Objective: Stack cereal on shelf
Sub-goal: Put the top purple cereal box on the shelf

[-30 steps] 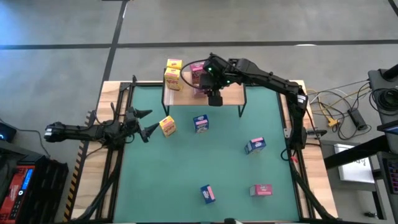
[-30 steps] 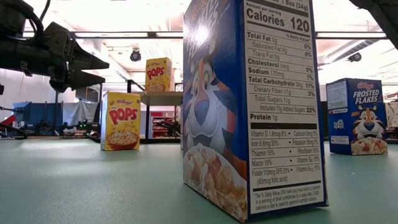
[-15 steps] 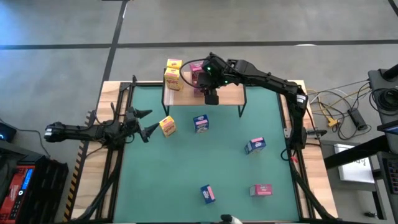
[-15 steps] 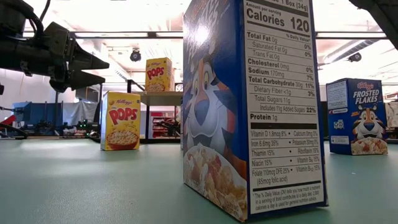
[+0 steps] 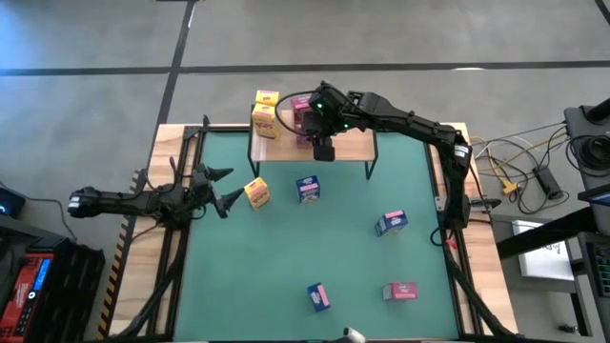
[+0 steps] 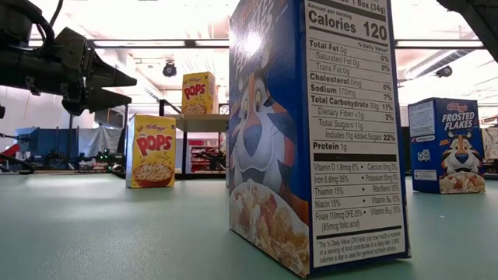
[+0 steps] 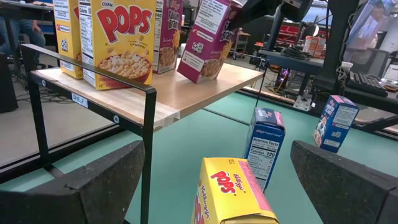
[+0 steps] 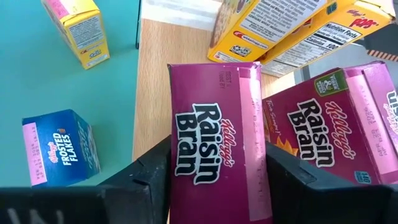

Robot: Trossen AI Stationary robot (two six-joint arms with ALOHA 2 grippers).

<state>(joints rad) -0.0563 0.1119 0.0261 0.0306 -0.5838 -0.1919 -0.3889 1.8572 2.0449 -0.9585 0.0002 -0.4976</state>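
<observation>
The shelf [image 5: 348,145] stands at the table's far edge and bears two yellow cereal boxes [image 5: 265,116] and an upright pink box [image 5: 301,105]. My right gripper [image 5: 315,129] is over the shelf, shut on a second pink Raisin Bran box [image 8: 214,155], which leans in the left wrist view [image 7: 208,38]. My left gripper [image 5: 225,188] is open at the mat's left side, just left of a yellow box [image 5: 256,192] standing on the mat. The box shows ahead of its fingers in the left wrist view [image 7: 233,190]. My right gripper pinches the pink box between its two fingers [image 8: 146,180], one on each of two opposite sides [image 8: 177,186]. The fingers come from above, slanting, at the box's upper end [image 7: 231,11]. The box is tilted; its lower edge [image 7: 198,76] is at the shelf board, touching or not I cannot tell.
On the green mat [image 5: 238,276] stand three blue boxes [image 5: 308,189], [image 5: 391,223], [image 5: 319,297] and a pink one [image 5: 400,291]. The nearest blue box [image 6: 311,132] fills the low view's middle. The shelf's right half is bare wood.
My right gripper has edged a little toward the table's left and far edge with the pink box, staying over the shelf.
</observation>
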